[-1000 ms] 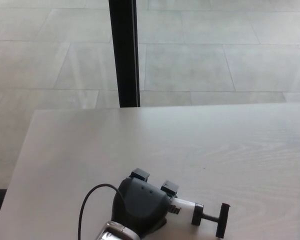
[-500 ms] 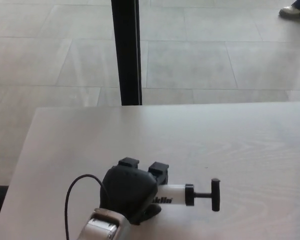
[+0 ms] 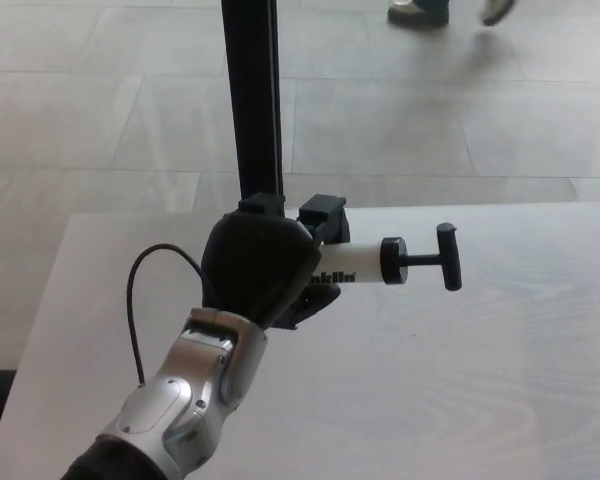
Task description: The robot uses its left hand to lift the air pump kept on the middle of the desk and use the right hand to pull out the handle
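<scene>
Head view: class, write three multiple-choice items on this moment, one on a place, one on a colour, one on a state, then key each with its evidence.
1. Where does the air pump sit?
A. Held above the desk
B. On the floor
C. Lying flat on the desk's far right corner

2. What colour is the pump's T-handle?
A. Red
B. Black
C. Yellow

3. What is the state of the left hand?
A. Open and apart from the pump
B. Out of view
C. Shut on the pump

Answers:
1 A: the pump is in the hand, raised over the desk.
2 B: the handle and its rod are black against the white barrel.
3 C: the black fingers wrap the pump's barrel.
</scene>
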You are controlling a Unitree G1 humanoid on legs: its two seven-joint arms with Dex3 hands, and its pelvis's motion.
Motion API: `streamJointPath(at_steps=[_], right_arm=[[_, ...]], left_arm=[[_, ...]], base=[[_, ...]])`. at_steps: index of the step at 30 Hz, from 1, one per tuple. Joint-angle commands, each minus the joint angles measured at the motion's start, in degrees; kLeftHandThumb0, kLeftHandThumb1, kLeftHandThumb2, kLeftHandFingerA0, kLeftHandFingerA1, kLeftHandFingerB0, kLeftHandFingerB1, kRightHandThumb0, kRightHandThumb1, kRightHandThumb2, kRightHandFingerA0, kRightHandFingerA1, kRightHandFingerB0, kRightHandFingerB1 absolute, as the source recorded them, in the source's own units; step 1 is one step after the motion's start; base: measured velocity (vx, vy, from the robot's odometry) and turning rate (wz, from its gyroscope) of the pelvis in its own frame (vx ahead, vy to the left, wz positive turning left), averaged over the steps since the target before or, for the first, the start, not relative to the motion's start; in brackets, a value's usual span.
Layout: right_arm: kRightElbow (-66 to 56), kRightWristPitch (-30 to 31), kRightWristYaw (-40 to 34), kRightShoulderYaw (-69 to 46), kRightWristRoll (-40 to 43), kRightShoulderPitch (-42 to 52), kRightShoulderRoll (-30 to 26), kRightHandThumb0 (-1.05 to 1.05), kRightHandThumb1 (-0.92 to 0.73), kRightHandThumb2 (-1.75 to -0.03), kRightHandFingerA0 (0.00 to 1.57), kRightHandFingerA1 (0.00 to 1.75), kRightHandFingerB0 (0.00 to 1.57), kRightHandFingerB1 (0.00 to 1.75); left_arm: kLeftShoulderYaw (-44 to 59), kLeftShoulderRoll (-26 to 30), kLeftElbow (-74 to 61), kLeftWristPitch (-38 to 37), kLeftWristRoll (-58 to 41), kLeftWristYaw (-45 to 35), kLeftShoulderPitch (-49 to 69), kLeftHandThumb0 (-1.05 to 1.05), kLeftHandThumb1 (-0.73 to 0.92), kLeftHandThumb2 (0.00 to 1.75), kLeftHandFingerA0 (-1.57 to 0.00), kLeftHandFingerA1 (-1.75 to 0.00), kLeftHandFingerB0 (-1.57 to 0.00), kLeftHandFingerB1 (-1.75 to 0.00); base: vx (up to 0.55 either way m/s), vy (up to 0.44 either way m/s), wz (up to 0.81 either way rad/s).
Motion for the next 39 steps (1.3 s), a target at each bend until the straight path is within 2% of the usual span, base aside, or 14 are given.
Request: streamJointPath(at_steps=[1, 17, 19, 20, 21, 23, 25, 26, 27, 29, 33, 34, 38, 39], right_arm=[[-2.7, 5.2, 0.2, 3.8, -2.7, 0.4, 1.7, -0.69, -0.71, -0.62, 0.79, 0.83, 0.48, 0.42], [-9.4, 8.5, 5.9, 12.8, -6.2, 0.5, 0.4, -0.88, -0.75, -0.63, 0.66, 0.91, 0.32, 0.34], [-10.1, 8.6, 6.9, 13.1, -6.1, 0.5, -0.2, -0.85, -0.57, -1.0, 0.71, 1.01, 0.21, 0.46], [-10.3, 8.5, 7.4, 13.2, -6.1, 0.5, -0.4, -0.86, -0.73, -0.63, 0.71, 1.21, 0.31, 0.34], [-10.3, 8.3, 7.9, 13.4, -6.1, 0.4, -0.7, -0.87, -0.72, -0.63, 0.78, 1.26, 0.31, 0.35], [-10.6, 8.9, 8.4, 13.7, -6.4, 0.1, -1.0, -0.89, -0.72, -0.63, 0.83, 1.3, 0.32, 0.35], [-10.6, 9.9, 8.8, 14.4, -7.3, -0.1, -1.5, -0.91, -0.72, -0.64, 0.9, 1.37, 0.31, 0.36], [-10.9, 10.4, 8.9, 14.5, -7.5, 0.0, -1.7, -0.9, -0.71, -0.63, 0.94, 1.38, 0.32, 0.36], [-11.0, 11.2, 8.9, 14.9, -8.0, 0.2, -1.8, -0.9, -0.72, -0.64, 0.97, 1.37, 0.32, 0.37], [-10.9, 11.8, 8.8, 15.3, -8.6, 0.0, -1.9, -0.91, -0.72, -0.63, 1.02, 1.35, 0.34, 0.37], [-10.4, 11.9, 8.0, 15.4, -9.4, -0.3, -1.1, -0.93, -0.68, -0.68, 1.01, 1.38, 0.33, 0.39], [-10.4, 11.7, 7.7, 15.4, -9.7, -0.4, -0.9, -0.93, -0.61, -1.04, 1.09, 1.32, 0.28, 0.47], [-10.7, 11.6, 6.3, 15.1, -10.5, -0.6, 0.5, -0.89, -0.59, -1.03, 1.2, 1.39, 0.37, 0.53], [-10.6, 11.4, 5.7, 14.8, -10.6, -0.6, 1.1, -0.9, -0.66, -0.67, 1.08, 1.45, 0.41, 0.43]], left_arm=[[0.7, 0.4, 2.8, -0.4, -0.1, 1.2, -3.3, -0.17, 0.61, 0.91, -0.81, -1.75, -0.65, -1.52], [0.5, -0.1, 10.2, 1.0, 0.5, 2.6, -5.9, -0.2, 0.66, 0.84, -0.8, -1.7, -0.71, -1.43], [0.1, 0.0, 11.1, 0.5, 1.0, 4.2, -6.3, -0.19, 0.63, 0.85, -0.81, -1.69, -0.73, -1.43], [0.4, -0.3, 11.2, 0.8, 0.5, 3.7, -6.3, -0.22, 0.69, 0.84, -0.98, -1.75, -0.7, -1.36], [0.8, -0.7, 11.2, 1.3, -0.3, 2.6, -6.4, -0.22, 0.7, 0.83, -0.82, -1.69, -0.72, -1.34], [0.6, -0.7, 11.6, 1.7, 0.3, 3.2, -6.8, -0.18, 0.66, 0.86, -0.88, -1.65, -0.76, -1.26], [1.1, -1.2, 11.9, 2.0, -0.3, 2.6, -7.3, -0.22, 0.65, 0.87, -0.85, -1.46, -0.83, -0.93], [1.5, -1.6, 11.8, 2.1, -0.8, 2.6, -7.5, -0.22, 0.63, 0.86, -0.84, -1.47, -0.83, -1.0], [1.4, -1.8, 11.4, 2.8, -0.4, 2.3, -7.9, -0.18, 0.66, 0.78, -0.75, -1.68, -0.68, -1.4], [1.4, -1.8, 11.1, 3.2, -0.1, 2.3, -8.3, -0.19, 0.66, 0.81, -0.76, -1.74, -0.66, -1.51], [1.1, -2.3, 9.4, 4.9, 0.5, 1.4, -8.8, -0.21, 0.68, 0.78, -0.78, -1.68, -0.69, -1.34], [0.9, -2.6, 9.5, 5.4, 0.8, 1.9, -8.8, -0.21, 0.68, 0.8, -0.8, -1.71, -0.7, -1.34], [1.0, -3.7, 9.2, 6.0, 0.2, 1.4, -8.8, -0.2, 0.68, 0.8, -0.77, -1.69, -0.67, -1.4], [1.2, -4.0, 8.7, 6.8, -0.1, 0.2, -8.9, -0.22, 0.72, 0.76, -0.76, -1.67, -0.67, -1.32]], base=[[0.0, 0.0, 0.0], [0.0, 0.0, 0.0], [0.0, 0.0, 0.0], [0.0, 0.0, 0.0], [0.0, 0.0, 0.0], [0.0, 0.0, 0.0], [0.0, 0.0, 0.0], [0.0, 0.0, 0.0], [0.0, 0.0, 0.0], [0.0, 0.0, 0.0], [0.0, 0.0, 0.0], [0.0, 0.0, 0.0], [0.0, 0.0, 0.0], [0.0, 0.0, 0.0]])
